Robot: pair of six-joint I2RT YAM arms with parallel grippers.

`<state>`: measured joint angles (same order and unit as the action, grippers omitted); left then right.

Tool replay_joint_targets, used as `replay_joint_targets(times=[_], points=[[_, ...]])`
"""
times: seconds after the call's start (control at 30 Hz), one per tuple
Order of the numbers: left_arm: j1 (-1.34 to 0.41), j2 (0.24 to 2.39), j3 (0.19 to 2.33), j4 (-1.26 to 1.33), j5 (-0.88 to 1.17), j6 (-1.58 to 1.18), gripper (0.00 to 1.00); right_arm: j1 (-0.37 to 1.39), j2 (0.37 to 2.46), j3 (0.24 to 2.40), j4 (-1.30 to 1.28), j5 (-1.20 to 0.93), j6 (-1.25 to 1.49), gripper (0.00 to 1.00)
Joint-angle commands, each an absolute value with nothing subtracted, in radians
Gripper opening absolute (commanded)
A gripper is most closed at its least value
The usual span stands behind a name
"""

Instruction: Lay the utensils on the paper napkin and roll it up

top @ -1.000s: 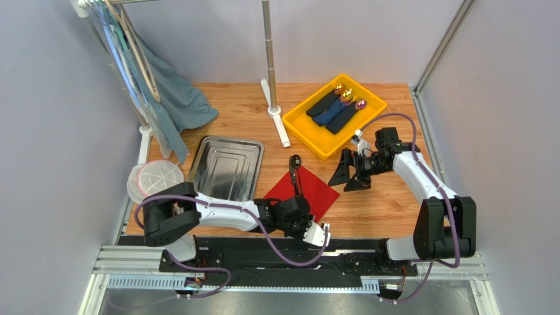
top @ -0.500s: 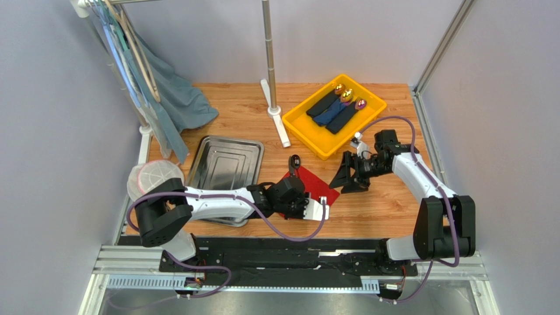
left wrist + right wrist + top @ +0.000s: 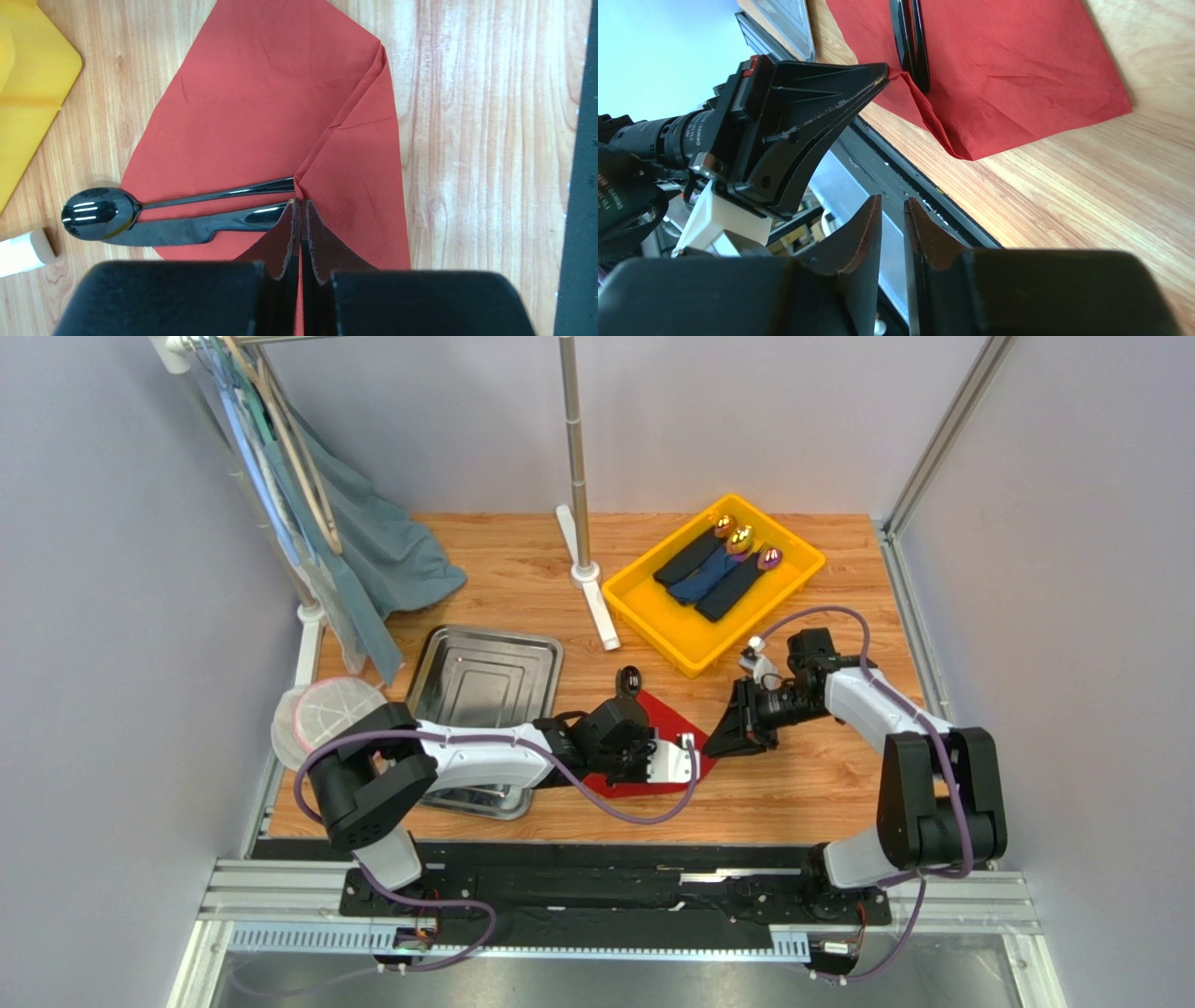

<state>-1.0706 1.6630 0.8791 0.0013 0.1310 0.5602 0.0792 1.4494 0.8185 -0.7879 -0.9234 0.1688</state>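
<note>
The red paper napkin (image 3: 664, 720) lies on the wood between the arms. On it rest the black utensils: a spoon (image 3: 98, 212) and a knife (image 3: 182, 229), their heads past the napkin's edge. My left gripper (image 3: 302, 210) is shut on the napkin's near corner, which is lifted and folded over the handles, hiding their ends. In the top view the left gripper (image 3: 650, 756) sits over the napkin (image 3: 267, 105). My right gripper (image 3: 892, 206) hovers just right of the napkin (image 3: 1018, 63), its jaws a narrow gap apart with nothing between them. It faces the left gripper (image 3: 882, 70).
A yellow bin (image 3: 659, 609) with dark rolled napkins stands at the back right. A steel tray (image 3: 484, 679) lies left of the napkin, with a round plastic lid (image 3: 330, 717) beyond it. A white stand's base (image 3: 596, 602) and hanging cloth (image 3: 379, 546) are at the back.
The left gripper has carried the napkin's near corner away from the table's front edge and over the utensil handles. The right gripper's jaws have narrowed.
</note>
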Motion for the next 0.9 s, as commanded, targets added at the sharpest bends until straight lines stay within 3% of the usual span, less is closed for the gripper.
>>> replay_joint_targets(times=[0.0,0.57,0.87], points=[[-1.068,1.674,0.907,0.063,0.126,0.580,0.00,0.118,1.511,0.816,-0.729,-0.983,0.216,0.19],[-1.065,1.689,0.888,0.101,0.106,0.606,0.00,0.262,1.703,0.857,-0.683,-0.977,0.225,0.13],[-1.048,1.695,0.882,0.113,0.074,0.607,0.00,0.258,1.658,0.888,-0.687,-0.979,0.235,0.15]])
